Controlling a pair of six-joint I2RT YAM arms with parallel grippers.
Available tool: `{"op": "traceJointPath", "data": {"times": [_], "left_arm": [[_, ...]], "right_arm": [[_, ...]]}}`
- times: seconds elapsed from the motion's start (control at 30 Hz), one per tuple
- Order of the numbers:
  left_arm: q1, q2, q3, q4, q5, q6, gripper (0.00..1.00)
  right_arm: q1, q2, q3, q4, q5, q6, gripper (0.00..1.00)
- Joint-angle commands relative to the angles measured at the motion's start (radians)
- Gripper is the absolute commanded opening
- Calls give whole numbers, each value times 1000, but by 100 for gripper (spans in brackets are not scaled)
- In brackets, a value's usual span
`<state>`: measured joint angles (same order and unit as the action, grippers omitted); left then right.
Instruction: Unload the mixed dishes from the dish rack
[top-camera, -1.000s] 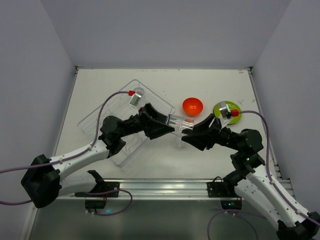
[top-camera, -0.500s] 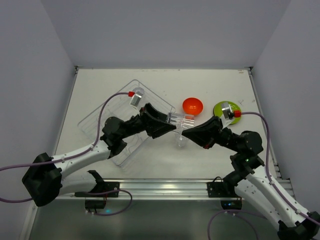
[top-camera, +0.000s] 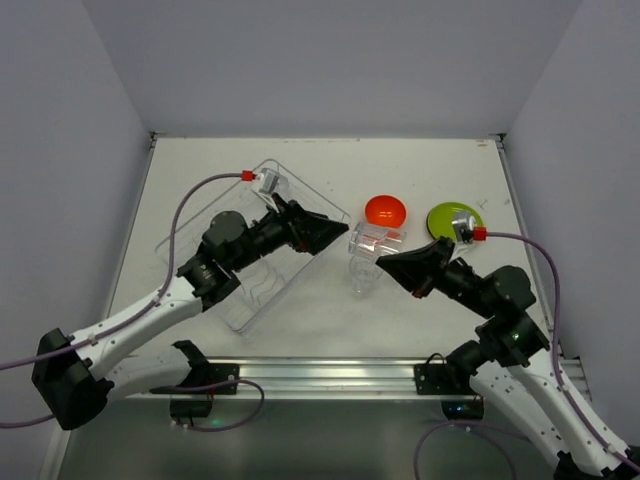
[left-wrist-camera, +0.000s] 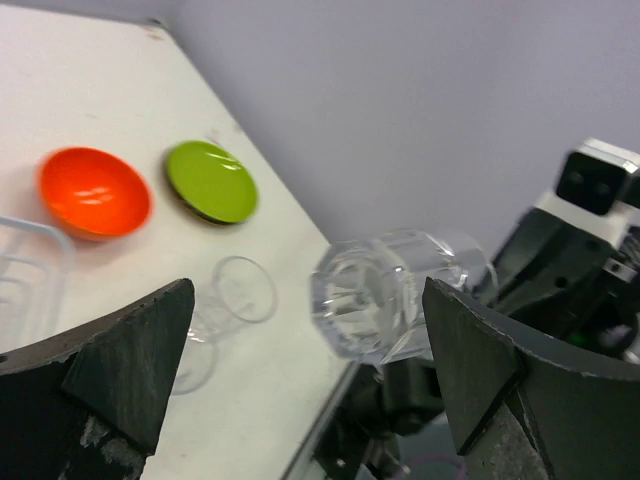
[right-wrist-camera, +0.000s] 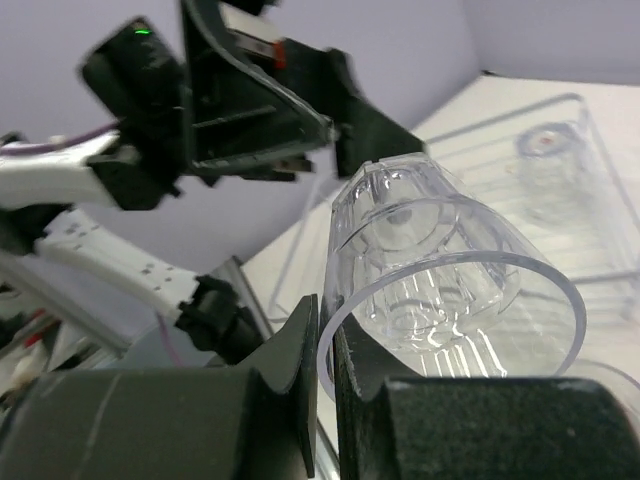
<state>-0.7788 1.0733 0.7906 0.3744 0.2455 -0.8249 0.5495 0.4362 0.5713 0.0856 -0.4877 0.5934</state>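
Right gripper (top-camera: 386, 262) pinched tight on rim of clear tumbler (top-camera: 367, 243). Tumbler up in air, tipped on side, over worktop (top-camera: 330, 170). Second tumbler (top-camera: 360, 282) down on worktop just under it, beside dish rack (top-camera: 225, 203). Left gripper (top-camera: 335, 232) spread wide, holds nothing, close to bottom end of held tumbler, over right edge of rack. Third tumbler (right-wrist-camera: 548, 150) inside rack. Farther back, orange bowl (top-camera: 385, 211) and green plate (top-camera: 440, 215) sit on worktop, side by side, not touching.

The jaws pinch a clear tumbler (right-wrist-camera: 432, 255) by its rim.
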Motion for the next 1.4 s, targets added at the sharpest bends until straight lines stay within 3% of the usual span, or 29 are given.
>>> {"op": "traceJointPath", "data": {"times": [0.0,0.13,0.37,0.5,0.6,0.73,0.9,1.07,1.37], "left_arm": [[81,-102,59,-290,-210,81,100],[188,-197,81,-488,-239,116,100],[190,-350,171,-836,-443,259,100],[190,-420,193,-1049,-625,299,100],[190,-490,159,-1106,-684,334,100],[188,-542,144,-1141,-712,372,100],[188,-624,76,-1050,-750,388,100],[188,-656,-5,-988,-738,385,100],[179,-708,-17,-1002,-787,348,100]], "right_arm": [[0,6,143,-280,242,-90,0],[-3,48,252,-446,409,-113,0],[-60,217,407,-717,647,-190,0],[-117,305,433,-785,725,-227,0],[-158,361,437,-810,736,-244,0],[-195,429,476,-848,713,-265,0],[-200,550,539,-944,713,-274,0],[-223,645,561,-1032,828,-282,0],[-353,786,480,-962,686,-288,0]]}}
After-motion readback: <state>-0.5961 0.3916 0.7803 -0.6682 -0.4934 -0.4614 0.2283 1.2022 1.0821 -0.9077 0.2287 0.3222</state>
